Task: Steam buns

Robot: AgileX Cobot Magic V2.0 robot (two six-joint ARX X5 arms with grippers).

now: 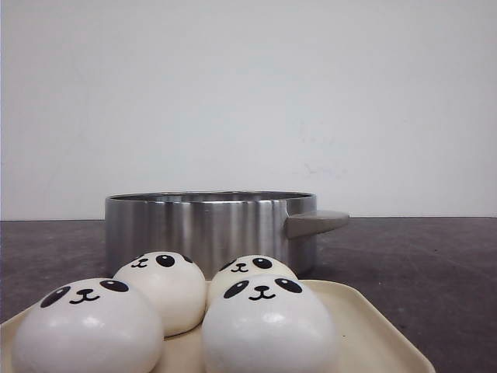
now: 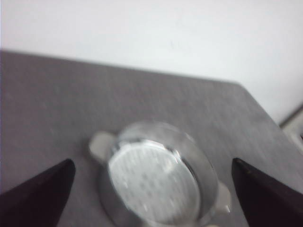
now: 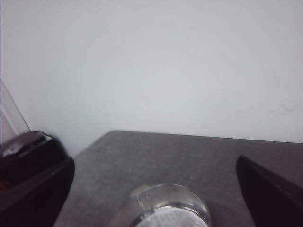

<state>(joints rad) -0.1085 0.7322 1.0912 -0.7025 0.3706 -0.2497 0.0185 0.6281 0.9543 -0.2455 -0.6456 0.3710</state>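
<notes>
Broadly, the dark grey worktop [image 1: 435, 264] carries everything, and the landmark on it is the steel steamer pot [image 1: 210, 229], a wide, low pot with a stub handle [image 1: 314, 222] on its side; the left wrist view, blurred, shows a perforated steaming plate [image 2: 151, 182] inside it. Just in front of the pot, on the camera's side, lies a cream tray [image 1: 373, 326], and on the tray sit the buns [image 1: 268, 326]: four glossy white domes with panda faces, two close to the pot and two nearer the camera, crowded together and apparently touching. None is in the pot yet. The left tool [image 2: 151, 189] hangs above the pot with its dark fingers spread wide, holding nothing; the right tool [image 3: 154, 194] is likewise wide open and empty, with the pot's rim below it. The buns look light, soft and slick-skinned, so a gentle pinch low across the widest part of a dome seems best; squeezing hard could dent or squirt one out.
</notes>
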